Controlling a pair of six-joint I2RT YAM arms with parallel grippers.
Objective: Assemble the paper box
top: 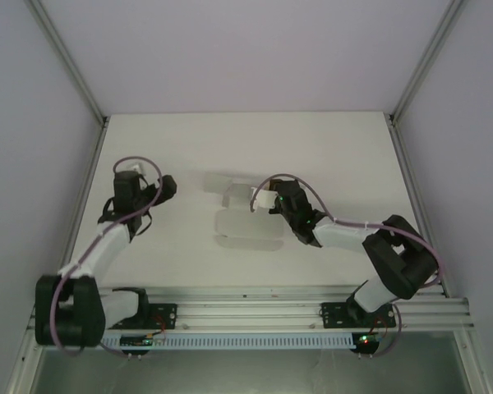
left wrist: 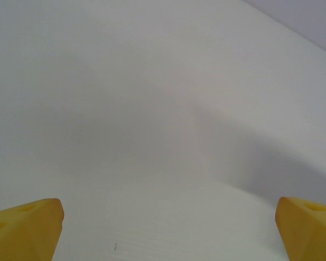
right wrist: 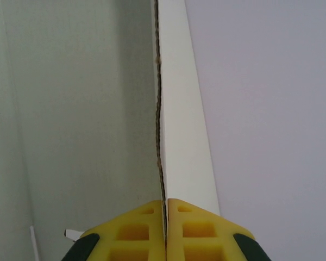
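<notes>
The paper box (top: 246, 228) is plain white on every face I can see. In the right wrist view its cardboard (right wrist: 186, 136) is just as bare, marked only by a rough, fibrous cut edge running up the middle.

From above, the box lies near the middle of the table (top: 337, 156). A wide panel with rounded corners rests flat on the side toward me, and a flap stands up along its far side. My right jaws come in from the right and are pinched tight on that raised flap, the yellow fingertips (right wrist: 136, 231) meeting on the thin sheet. The right arm (top: 345, 234) reaches low across from its base.

My left jaws are spread wide and hold nothing. Their yellow fingertips (left wrist: 27, 231) sit at the opposite lower corners of the left wrist view, with table surface between them. The left arm (top: 119, 213) stands close to the table's left edge, well apart from the box.

For moving, I have the whole far half of the table and a strip between the left arm and the box. Metal frame posts (top: 74, 74) and pale lilac walls bound both sides, and the aluminium rail (top: 255, 310) carrying both bases closes the near edge.
</notes>
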